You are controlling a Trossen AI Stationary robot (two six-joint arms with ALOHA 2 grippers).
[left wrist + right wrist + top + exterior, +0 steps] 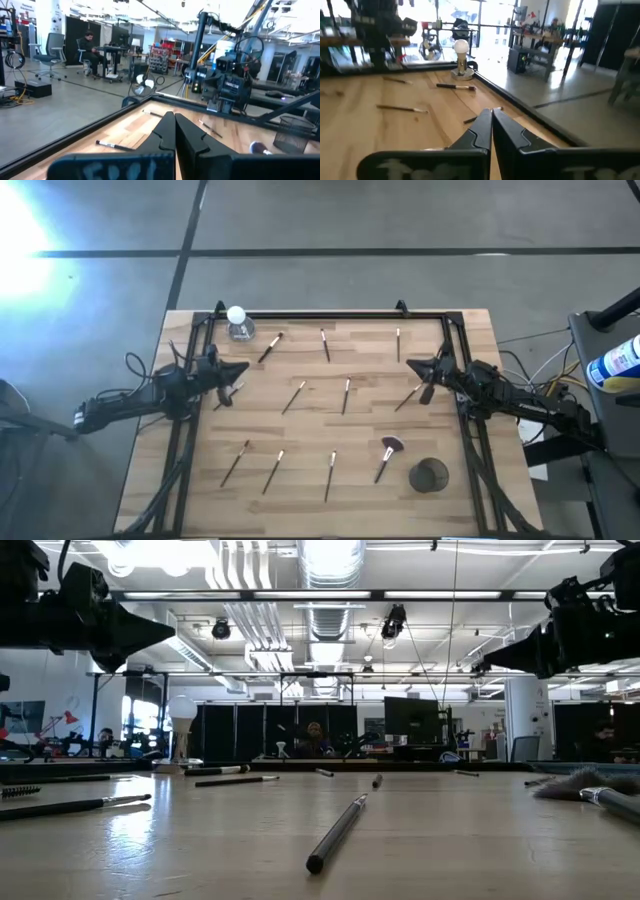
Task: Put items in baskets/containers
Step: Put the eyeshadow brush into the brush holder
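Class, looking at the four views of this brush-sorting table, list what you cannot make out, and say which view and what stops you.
- Inside of the dark cup: high view, too small and dark to tell whether any brush is in it.
- Brush by the left gripper: high view, partly covered by the arm.
- Fan brush: low view, cut off by the picture's edge.
- Object with a white ball top: right wrist view, too blurred to identify.

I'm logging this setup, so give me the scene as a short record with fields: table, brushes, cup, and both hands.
table: wooden top inside a dark frame
brushes: thin ones scattered flat over the wood; none in the cup
big brush: fanned pinkish head, lying just left of the cup
cup: small dark round cup, near right corner
left hand: shut, empty, at the left edge
right hand: shut, empty, at the right edge
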